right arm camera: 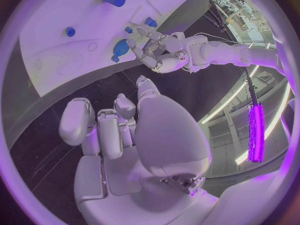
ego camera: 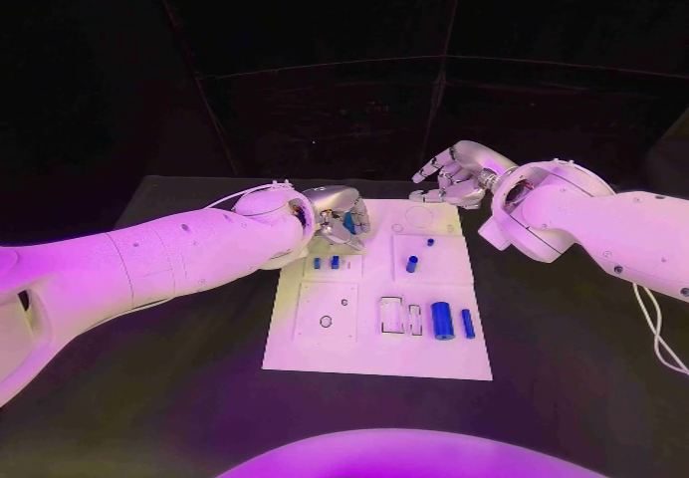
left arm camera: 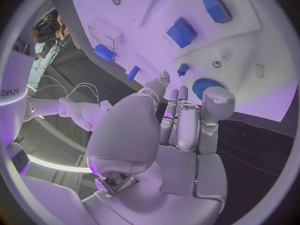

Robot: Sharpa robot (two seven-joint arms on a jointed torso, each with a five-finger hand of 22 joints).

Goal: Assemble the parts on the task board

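White arm (left arm camera: 15,92) marked "sharp", left robot hand (left arm camera: 178,122)

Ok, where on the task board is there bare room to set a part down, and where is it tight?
Bare: the task board's near strip, below the small ring and the rectangular frame. Tight: the far left corner under the left hand, beside two small blue parts. The right hand hangs past the far edge. Two blue cylinders fill the near right.
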